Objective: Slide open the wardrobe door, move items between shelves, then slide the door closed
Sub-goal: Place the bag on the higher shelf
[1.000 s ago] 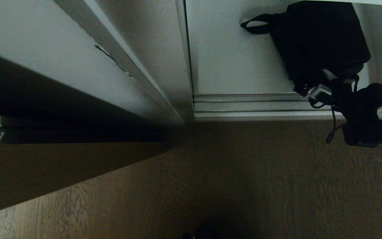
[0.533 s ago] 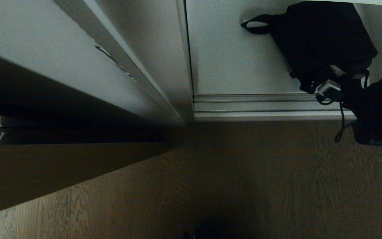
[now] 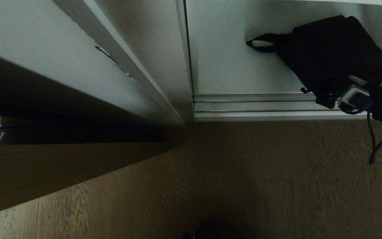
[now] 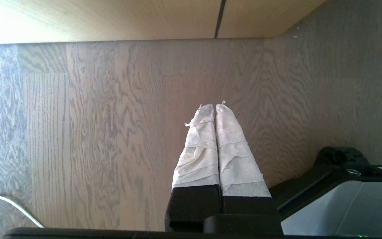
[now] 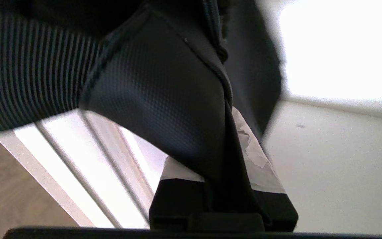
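Note:
The black fabric bag [image 3: 330,53] hangs over the white shelf [image 3: 230,66] of the open compartment, its strap loop [image 3: 264,43] trailing to the left. My right gripper [image 3: 353,96] is shut on the bag's lower corner, just above the door track. In the right wrist view the textured black fabric [image 5: 164,99] fills the space between the taped fingers [image 5: 260,162] and hides their tips. The pale sliding wardrobe door [image 3: 45,49] stands slid to the left. My left gripper [image 4: 215,107] is shut and empty, parked over the wooden floor.
Silver door tracks [image 3: 260,106] run along the compartment's front edge. A white upright [image 3: 186,59] divides the compartment from the door side. Brown wood floor [image 3: 244,182] lies in front, and a dark tan panel [image 3: 45,172] reaches in at the lower left.
My right gripper has drawn the black bag to the right and toward the front edge of the shelf. The strap loop followed it. The left arm has not moved.

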### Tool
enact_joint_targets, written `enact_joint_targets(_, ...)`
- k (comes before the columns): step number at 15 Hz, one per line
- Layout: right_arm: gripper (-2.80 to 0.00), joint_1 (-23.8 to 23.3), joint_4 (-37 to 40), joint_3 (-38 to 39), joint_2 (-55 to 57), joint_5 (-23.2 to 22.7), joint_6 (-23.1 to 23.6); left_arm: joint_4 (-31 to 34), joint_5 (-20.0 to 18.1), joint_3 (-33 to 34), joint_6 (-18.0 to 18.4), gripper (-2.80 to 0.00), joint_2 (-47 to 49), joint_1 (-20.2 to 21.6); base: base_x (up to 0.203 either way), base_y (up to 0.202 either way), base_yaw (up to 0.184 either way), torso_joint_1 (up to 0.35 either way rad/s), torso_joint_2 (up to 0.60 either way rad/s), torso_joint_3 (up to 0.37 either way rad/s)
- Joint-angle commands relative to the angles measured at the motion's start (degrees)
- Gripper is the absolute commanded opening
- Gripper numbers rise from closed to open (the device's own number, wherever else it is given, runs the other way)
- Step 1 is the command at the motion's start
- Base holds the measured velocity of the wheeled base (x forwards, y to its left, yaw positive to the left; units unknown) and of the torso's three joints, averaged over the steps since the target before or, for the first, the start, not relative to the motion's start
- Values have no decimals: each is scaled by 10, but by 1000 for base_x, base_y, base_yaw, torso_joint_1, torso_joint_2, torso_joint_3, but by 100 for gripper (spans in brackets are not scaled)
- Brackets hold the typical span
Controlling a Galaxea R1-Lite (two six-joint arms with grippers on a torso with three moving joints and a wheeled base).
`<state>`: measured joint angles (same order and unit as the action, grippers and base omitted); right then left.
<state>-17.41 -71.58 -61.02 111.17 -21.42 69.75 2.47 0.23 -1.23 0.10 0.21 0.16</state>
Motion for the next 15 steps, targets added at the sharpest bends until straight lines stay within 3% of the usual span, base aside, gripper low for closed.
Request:
enact_joint_targets(1,-280,-1,6,51,-106,-3,-2,0,0,0,0,-280,0,0,0,0,0,0,0,0)
enact_joint_targets(5,-280,-12,19,156,-187,-8,-5,0,0,0,0,-280,0,0,0,0,0,0,0,0)
enact_joint_targets(15,-280,-49,149,275,-402,-14,-11,0,0,0,0,-280,0,0,0,0,0,0,0,0)
